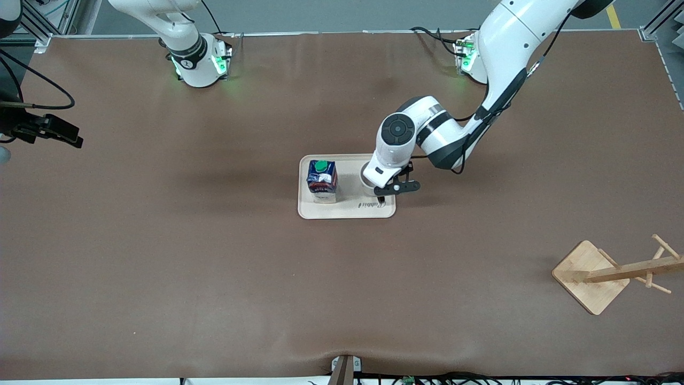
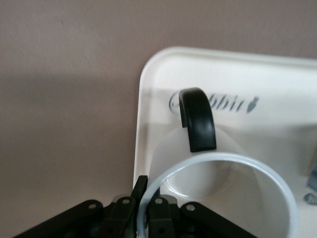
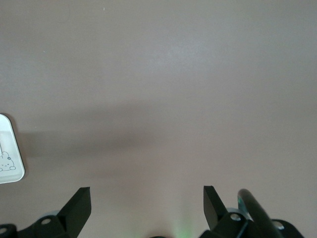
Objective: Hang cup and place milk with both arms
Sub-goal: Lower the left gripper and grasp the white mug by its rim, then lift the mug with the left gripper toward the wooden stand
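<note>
While my right tool [image 3: 143, 206] waits wide over bare counter [image 1: 160, 278], my left tool [image 2: 141, 208] pinches the cup [image 2: 223, 183] rim on the tray [image 1: 347, 211], milk [image 1: 322, 182] at its nine o'clock, for lifting to the rack [image 1: 614, 275].

Brown table [image 1: 160, 256] — cream tray [image 1: 347, 209] mid-table, wooden rack [image 1: 590, 278] toward left arm's end

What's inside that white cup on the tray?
The cup looks empty: the left wrist view shows bare white inner wall and part of the bottom. The left end effector, shut on the rim, hides the lowest part. The cup stands on the tray beside the milk.
</note>
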### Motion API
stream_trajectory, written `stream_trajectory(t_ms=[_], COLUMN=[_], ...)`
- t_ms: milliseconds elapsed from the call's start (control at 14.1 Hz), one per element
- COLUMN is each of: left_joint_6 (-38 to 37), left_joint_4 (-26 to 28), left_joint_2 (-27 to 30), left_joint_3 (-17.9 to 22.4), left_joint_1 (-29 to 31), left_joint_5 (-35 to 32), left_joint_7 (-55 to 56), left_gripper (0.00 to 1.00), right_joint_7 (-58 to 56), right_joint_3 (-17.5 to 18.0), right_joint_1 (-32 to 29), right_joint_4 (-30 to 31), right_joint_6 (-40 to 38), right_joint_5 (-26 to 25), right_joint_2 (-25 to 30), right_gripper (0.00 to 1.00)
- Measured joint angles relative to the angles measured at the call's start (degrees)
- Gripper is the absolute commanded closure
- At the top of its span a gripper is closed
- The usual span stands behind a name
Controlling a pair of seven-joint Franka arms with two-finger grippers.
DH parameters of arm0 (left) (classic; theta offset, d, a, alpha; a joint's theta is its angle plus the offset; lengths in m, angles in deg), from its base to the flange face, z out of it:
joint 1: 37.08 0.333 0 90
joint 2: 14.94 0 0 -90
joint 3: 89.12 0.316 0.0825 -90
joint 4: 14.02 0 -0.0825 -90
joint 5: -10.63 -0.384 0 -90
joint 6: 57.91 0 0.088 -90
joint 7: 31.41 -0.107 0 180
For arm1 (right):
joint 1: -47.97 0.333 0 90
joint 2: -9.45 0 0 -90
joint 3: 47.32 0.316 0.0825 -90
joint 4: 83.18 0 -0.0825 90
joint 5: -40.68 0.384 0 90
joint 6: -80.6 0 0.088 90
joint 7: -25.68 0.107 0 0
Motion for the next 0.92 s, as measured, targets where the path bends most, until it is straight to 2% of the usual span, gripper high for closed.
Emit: stream_trajectory(t_ms=[496,922], left_joint_6=[-8.0,-11.4], left_joint_4=[-6.7,-7.2], left_joint_2=[8.3,15.0], left_joint_3=[0.0,0.1], left_joint_1=[1.6,10.6], left_joint_5=[-0.2,-0.3], left_joint_7=[-0.4,-13.6], left_gripper=[1.00,1.00], right_joint_7=[0.0,0.0], right_joint_3=[0.0,0.0], right_joint_1=[0.0,0.0], right_joint_4=[0.0,0.0], right_joint_6=[0.1,0.2], right_joint_5=[0.0,0.0], right_joint_2=[-0.3,-0.5], right_gripper=[0.00,0.00])
